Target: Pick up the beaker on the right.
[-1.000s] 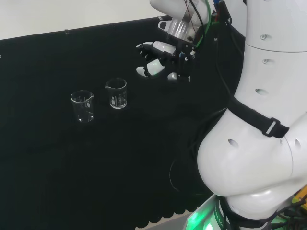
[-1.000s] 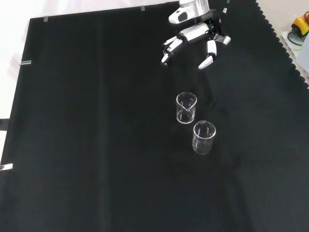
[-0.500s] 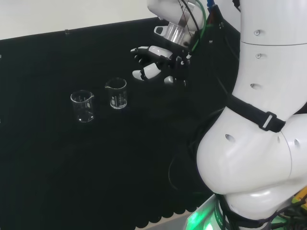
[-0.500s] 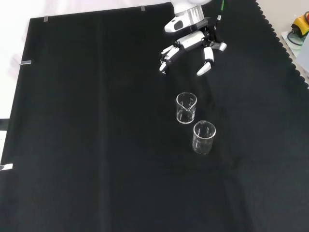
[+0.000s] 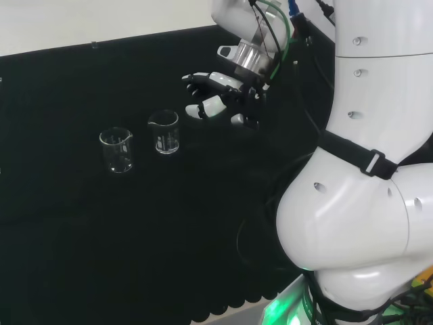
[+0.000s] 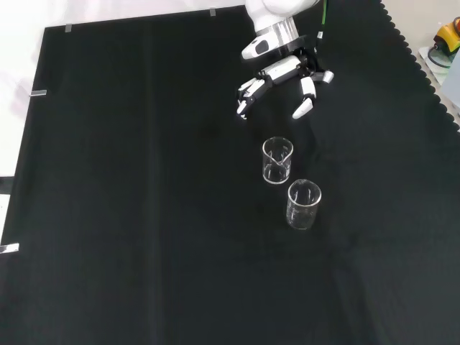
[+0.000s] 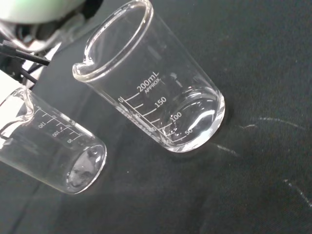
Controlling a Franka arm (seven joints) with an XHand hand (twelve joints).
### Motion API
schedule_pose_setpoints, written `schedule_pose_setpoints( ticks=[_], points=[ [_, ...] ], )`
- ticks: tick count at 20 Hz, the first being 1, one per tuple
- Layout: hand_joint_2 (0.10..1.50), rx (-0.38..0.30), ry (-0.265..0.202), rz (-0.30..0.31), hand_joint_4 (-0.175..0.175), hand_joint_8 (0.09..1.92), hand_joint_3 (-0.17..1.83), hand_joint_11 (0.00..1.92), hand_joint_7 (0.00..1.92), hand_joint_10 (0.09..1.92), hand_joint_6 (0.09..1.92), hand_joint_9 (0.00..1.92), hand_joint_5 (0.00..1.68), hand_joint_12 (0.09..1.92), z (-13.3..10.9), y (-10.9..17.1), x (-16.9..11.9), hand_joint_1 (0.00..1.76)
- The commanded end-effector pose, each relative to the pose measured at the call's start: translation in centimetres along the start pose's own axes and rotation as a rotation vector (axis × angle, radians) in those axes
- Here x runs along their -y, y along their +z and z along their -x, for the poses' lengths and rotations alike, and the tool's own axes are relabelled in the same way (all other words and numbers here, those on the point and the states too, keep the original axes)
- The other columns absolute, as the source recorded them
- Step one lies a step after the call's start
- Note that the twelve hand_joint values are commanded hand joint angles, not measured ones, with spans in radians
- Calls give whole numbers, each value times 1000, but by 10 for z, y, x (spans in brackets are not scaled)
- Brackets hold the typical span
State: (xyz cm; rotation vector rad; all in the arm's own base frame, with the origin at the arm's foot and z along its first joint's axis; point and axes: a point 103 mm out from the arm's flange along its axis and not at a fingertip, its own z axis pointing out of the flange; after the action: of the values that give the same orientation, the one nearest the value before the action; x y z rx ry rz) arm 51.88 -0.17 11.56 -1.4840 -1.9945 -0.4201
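Now, hand (image 6: pixel 284 68): fingers spread, empty, above the cloth (image 6: pixel 144 215) toward its far edge.
Right beaker (image 5: pixel 164 131): upright, mid-cloth, just beside the second beaker (image 5: pixel 116 149); nothing between it and the hand.

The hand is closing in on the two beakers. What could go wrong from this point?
1. The two clear beakers stand close together, so fingers of the open hand reaching round the nearer beaker could knock the farther beaker.
2. Both beakers are empty, upright and look light; a sideways touch before the fingers curl might tip or slide the nearer one on the black cloth.
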Motion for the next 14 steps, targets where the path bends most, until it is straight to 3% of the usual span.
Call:
schedule_pose_setpoints(
  ticks=[1,11,14],
  points=[
    [371,-78,-24,14,-52,649,1070,15,251,654,87,404,296,1389,3,10,-2,794],
    [355,-191,-94,19,-47,641,1077,43,258,646,87,424,307,1382,3,24,-7,831],
    [352,-262,-97,30,-43,639,1079,46,270,643,87,435,348,1375,5,29,-8,857]
  ],
)
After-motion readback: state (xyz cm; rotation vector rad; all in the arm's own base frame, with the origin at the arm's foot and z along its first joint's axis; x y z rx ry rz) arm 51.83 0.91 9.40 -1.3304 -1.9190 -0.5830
